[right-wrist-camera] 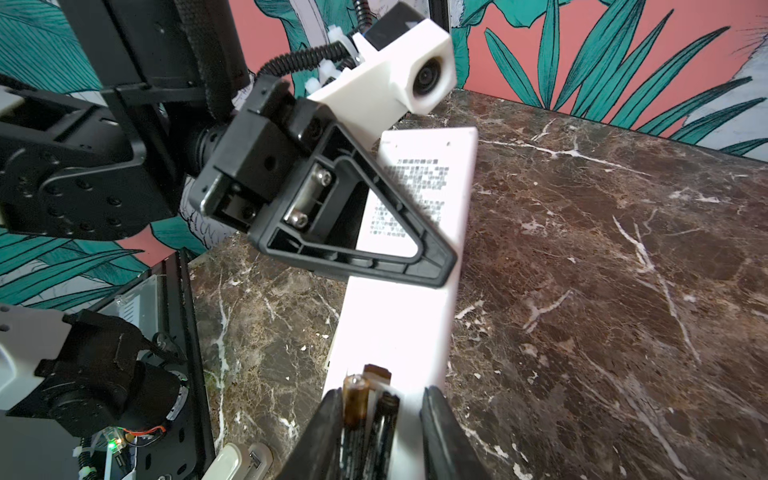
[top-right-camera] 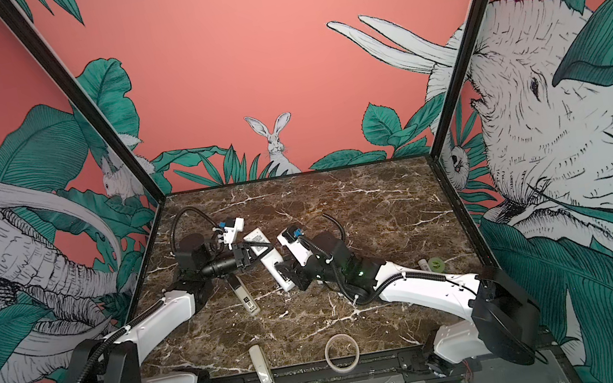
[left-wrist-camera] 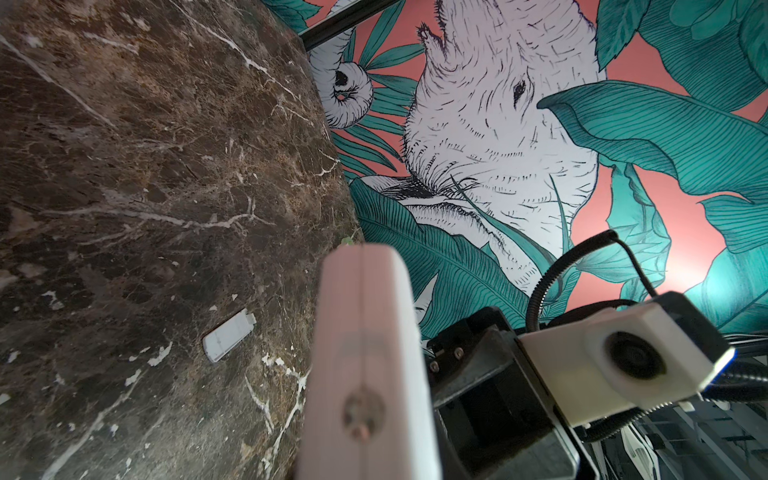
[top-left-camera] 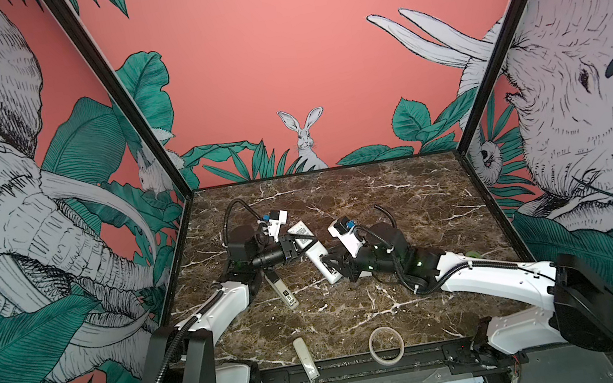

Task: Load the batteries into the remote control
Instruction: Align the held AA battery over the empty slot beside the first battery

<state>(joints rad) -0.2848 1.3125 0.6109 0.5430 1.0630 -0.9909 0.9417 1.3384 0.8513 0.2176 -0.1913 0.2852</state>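
Remote is held in the air above mid-bench, back showing, with the left hand clamped on its far end. At the near end the right hand stands spread, pinching nothing. Two batteries sit side by side between its fingers, in the open compartment. Seated flat? Can't tell. Best now: lift straight off without dragging them, then press each down. Cover lies loose, apart.

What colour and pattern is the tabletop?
Dark brown marble with white veins; the tabletop shows best in a top view.
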